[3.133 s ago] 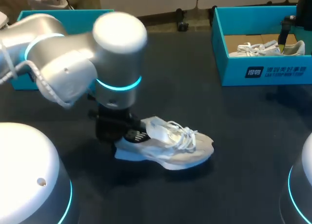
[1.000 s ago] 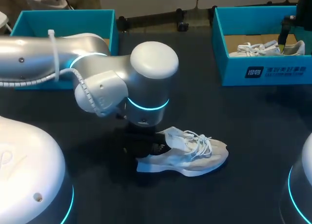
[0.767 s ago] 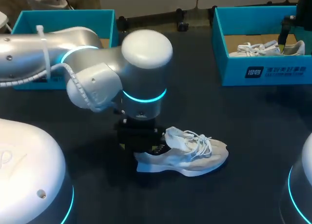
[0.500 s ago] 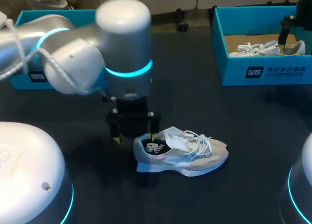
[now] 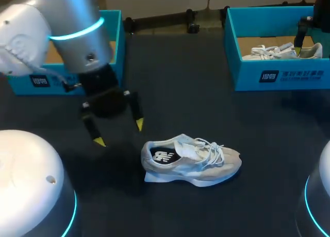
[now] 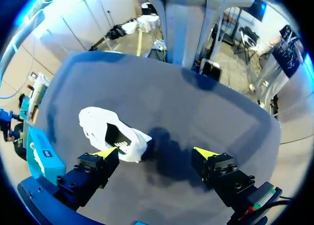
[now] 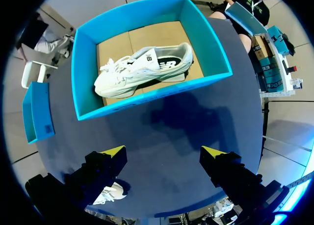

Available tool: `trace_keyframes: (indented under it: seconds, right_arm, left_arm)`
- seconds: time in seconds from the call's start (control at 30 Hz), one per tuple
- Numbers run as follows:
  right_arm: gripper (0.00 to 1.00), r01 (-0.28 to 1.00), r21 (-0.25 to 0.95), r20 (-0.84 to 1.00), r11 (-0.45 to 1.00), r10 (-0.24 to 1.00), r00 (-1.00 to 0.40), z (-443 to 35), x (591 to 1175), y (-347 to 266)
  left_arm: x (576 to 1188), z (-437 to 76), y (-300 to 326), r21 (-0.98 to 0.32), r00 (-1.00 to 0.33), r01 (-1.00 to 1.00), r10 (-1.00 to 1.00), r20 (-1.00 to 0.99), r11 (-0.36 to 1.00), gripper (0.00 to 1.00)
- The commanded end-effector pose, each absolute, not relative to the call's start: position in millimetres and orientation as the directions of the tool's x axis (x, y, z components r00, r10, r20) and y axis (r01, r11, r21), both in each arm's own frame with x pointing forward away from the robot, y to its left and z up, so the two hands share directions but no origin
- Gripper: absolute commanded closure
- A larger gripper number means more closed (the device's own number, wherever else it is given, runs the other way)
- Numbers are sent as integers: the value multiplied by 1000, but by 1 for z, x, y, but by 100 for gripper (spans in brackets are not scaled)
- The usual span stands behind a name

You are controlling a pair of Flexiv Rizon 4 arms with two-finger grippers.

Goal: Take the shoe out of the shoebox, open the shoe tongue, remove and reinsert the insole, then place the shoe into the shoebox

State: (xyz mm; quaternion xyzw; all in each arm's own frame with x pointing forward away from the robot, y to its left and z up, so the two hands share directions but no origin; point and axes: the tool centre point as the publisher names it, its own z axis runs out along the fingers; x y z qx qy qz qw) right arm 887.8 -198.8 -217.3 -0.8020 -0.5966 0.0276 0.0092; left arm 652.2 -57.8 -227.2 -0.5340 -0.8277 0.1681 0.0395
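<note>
Nearest to us on the dark table [image 5: 221,208], the shoe [image 5: 198,164] rests upright on its sole, heel toward our left and toe toward our right. Nothing holds it. Its dark insole [image 5: 164,156] lies flat in the heel opening, and the tongue [image 5: 185,145] stands up among loose laces [image 5: 209,146]. From that we judge the insole work is done and that boxing the shoe is what remains.

Just beyond the heel and off to its left, our left gripper [image 5: 119,133] hangs above the table, its fingers spread wide with nothing between them. Seen from the left wrist, the shoe lies ahead of one finger, not between the two. We take this stand-off as room to line up a fresh grasp, probably at the heel collar, where the opening offers an edge.

Farther back on the left sits the left shoebox [image 5: 117,35]. Open table lies between it and the shoe, but its near wall must be cleared. Our left arm [image 5: 67,35] hides most of its inside, so we cannot tell whether it is empty.

Farthest on our right, the right shoebox [image 7: 157,95] already holds a second shoe [image 7: 144,68] upright on its sole. Our right gripper [image 7: 164,151] hangs over that box's near wall, fingers wide apart and empty. We judge that box taken, and that arm well out of the way.
</note>
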Motion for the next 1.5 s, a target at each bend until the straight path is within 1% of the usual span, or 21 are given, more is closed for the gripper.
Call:
trace_keyframes:
  seconds: [0.03,0.3,0.37,0.4,0.43,0.47,0.53,0.57,0.67,0.8,1.0,1.27,1.37,1.5]
  right_arm:
    - [0,956,-46,-34,-289,957,288,-218,887,-198]
    - [0,956,-46,-34,-289,957,288,-218,887,-198]
    - [0,956,-46,-34,-289,957,288,-218,887,-198]
    - [0,956,-46,-34,-289,957,288,-218,887,-198]
    - [0,956,-46,-34,-289,957,288,-218,887,-198]
    - [0,946,-26,-47,-324,945,323,-210,890,-200]
    - [0,932,-1,-33,-363,931,362,-200,892,-202]
    - [0,914,16,-29,-407,913,407,-195,891,-202]
    - [0,891,45,-18,-452,891,453,-187,886,-197]
    - [0,887,74,-13,-457,889,459,-179,875,-183]
    - [0,874,77,-11,-479,876,481,-176,854,-166]
    - [0,880,87,-22,-468,882,471,-176,826,-141]
    - [0,869,88,-31,-487,870,491,-177,817,-133]
    - [0,823,85,-33,-561,824,565,-179,804,-121]
  left_arm:
    - [642,-231,-31,-322,-463,872,834,-300,368,0]
    - [642,-231,-31,-322,-463,872,834,-300,368,0]
    - [645,-231,-26,-350,-556,819,778,-293,454,0]
    - [647,-230,-22,-409,-641,753,718,-273,516,0]
    - [648,-229,-18,-451,-685,709,680,-260,542,0]
    - [652,-229,-14,-483,-733,658,637,-238,578,0]
    - [656,-230,-7,-519,-778,603,588,-219,605,0]
    - [659,-233,-2,-524,-823,550,529,-207,651,0]
    - [667,-237,7,-597,-881,444,446,-156,668,0]
    - [671,-249,12,-623,-914,384,378,-149,682,0]
    - [674,-270,10,-678,-947,280,313,-77,680,0]
    - [665,-289,6,-704,-948,251,317,-39,664,0]
    - [662,-295,4,-716,-949,240,312,-33,655,0]
    - [660,-300,3,-732,-954,225,297,-32,643,0]
